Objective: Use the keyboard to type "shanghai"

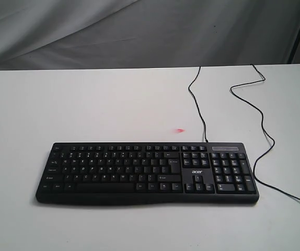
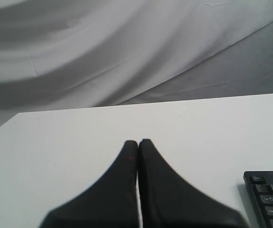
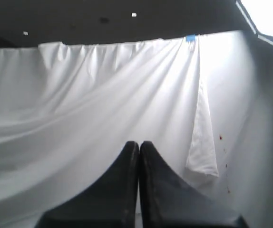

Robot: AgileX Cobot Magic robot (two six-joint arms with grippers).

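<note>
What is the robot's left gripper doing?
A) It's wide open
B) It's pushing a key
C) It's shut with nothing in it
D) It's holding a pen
C: the left gripper has its two black tips pressed together with nothing between them, above bare table beside the keyboard.

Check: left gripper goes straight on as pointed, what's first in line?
Likely bare table ahead of the left gripper, or the draped cloth past its far edge; depth unclear. The keyboard sits off to one side.
</note>
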